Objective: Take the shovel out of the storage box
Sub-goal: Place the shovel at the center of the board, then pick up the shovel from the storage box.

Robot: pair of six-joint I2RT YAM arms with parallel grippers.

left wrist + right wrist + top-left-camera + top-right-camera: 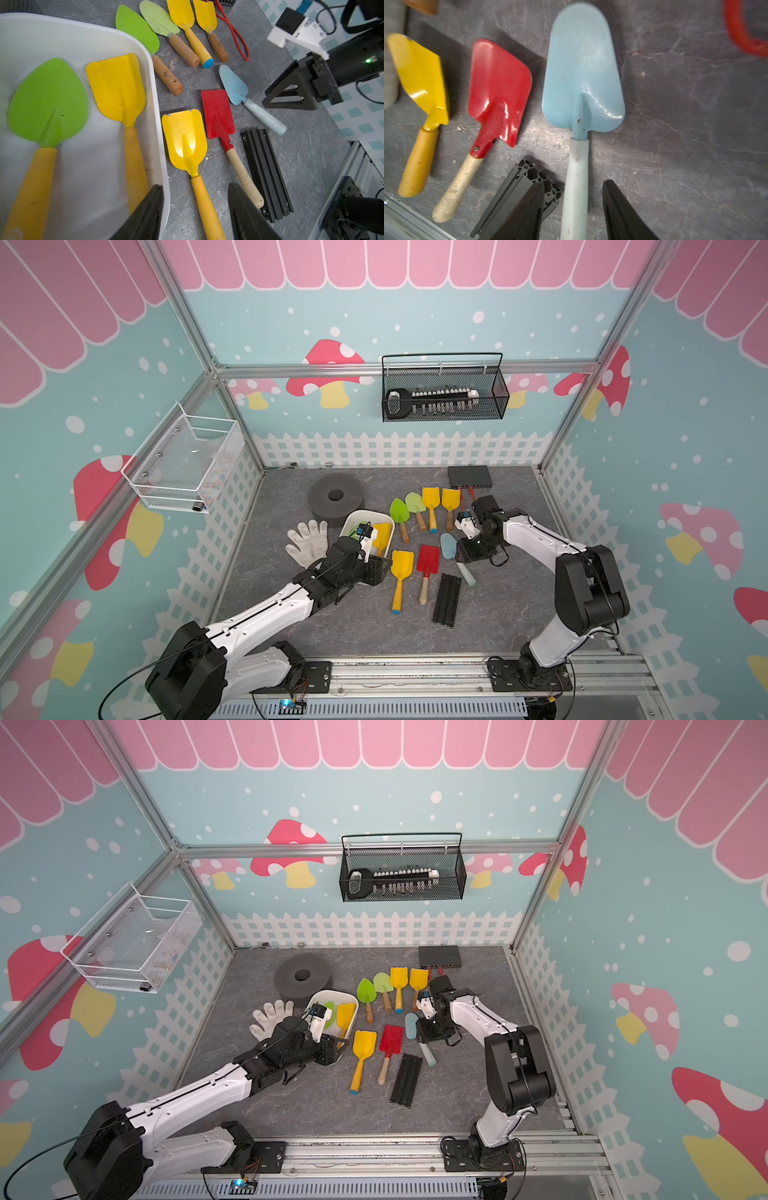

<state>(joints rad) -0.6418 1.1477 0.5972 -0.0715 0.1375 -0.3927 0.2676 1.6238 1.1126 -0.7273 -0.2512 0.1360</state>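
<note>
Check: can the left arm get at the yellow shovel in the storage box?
Probably yes: the open left pincer hangs by the storage box rim, and nothing covers the yellow shovel.

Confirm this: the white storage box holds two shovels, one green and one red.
One colour is wrong: the storage box holds a green shovel and a yellow shovel, not a red one, as the left wrist view shows. The red shovel lies outside on the table.

Top views overlook the whole table (498, 614) from above; close wrist views share the red shovel (217, 113).
</note>
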